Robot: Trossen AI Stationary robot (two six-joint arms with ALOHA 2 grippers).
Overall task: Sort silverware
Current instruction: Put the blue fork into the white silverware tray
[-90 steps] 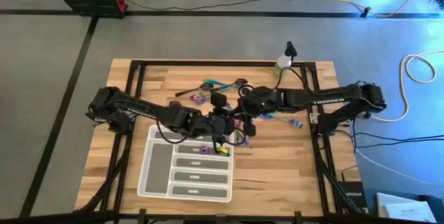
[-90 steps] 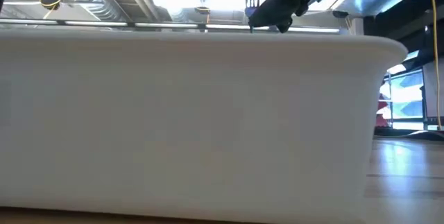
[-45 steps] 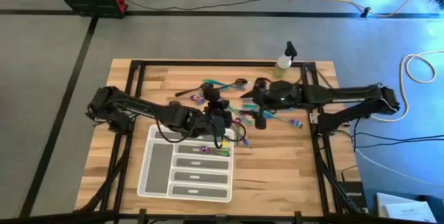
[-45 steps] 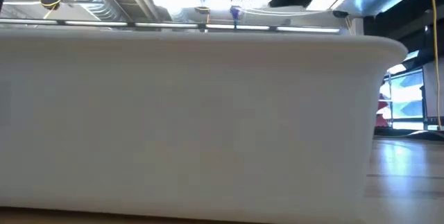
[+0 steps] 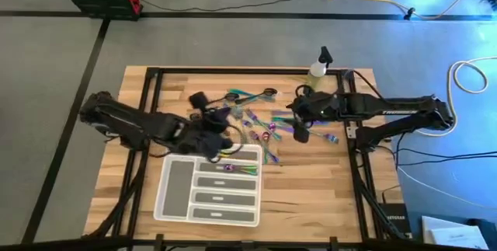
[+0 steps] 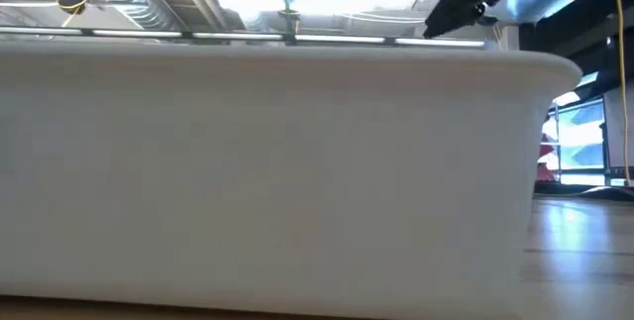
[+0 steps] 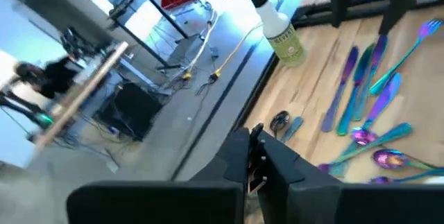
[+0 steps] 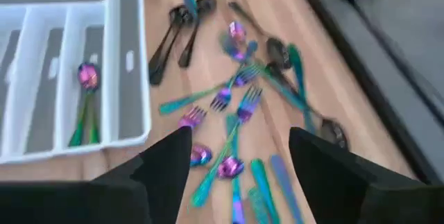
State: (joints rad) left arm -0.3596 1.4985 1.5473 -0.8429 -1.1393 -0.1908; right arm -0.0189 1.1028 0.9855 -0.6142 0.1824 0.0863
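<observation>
While I watched from overhead, the silverware (image 5: pixel 256 123) lay scattered across the middle of the desk (image 5: pixel 140 88), between the two arms and just beyond the far edge of the white tray (image 5: pixel 175 196). My left end effector (image 5: pixel 211 141) hovered at the tray's far edge, beside the near end of the pile; I could not tell how its fingers stood. My right end effector (image 5: pixel 299 132) hung over the pile's right side, with a spray bottle (image 5: pixel 318 64) further back. Most pieces ran slantwise, pointing every way.

At table height, the tray's white wall (image 6: pixel 277 171) filled nearly everything, with only a dark piece of arm above it.

Past my left wrist, teal-purple knives (image 7: pixel 361 92) lay side by side, long axes roughly parallel, near the bottle (image 7: pixel 281 33), whose green label I could not read.

Past my right wrist, the fingers (image 8: pixel 166 165) were spread wide and empty above crossed forks and spoons (image 8: pixel 236 113), while two iridescent spoons (image 8: pixel 87 102) lay lengthwise in a tray slot.
</observation>
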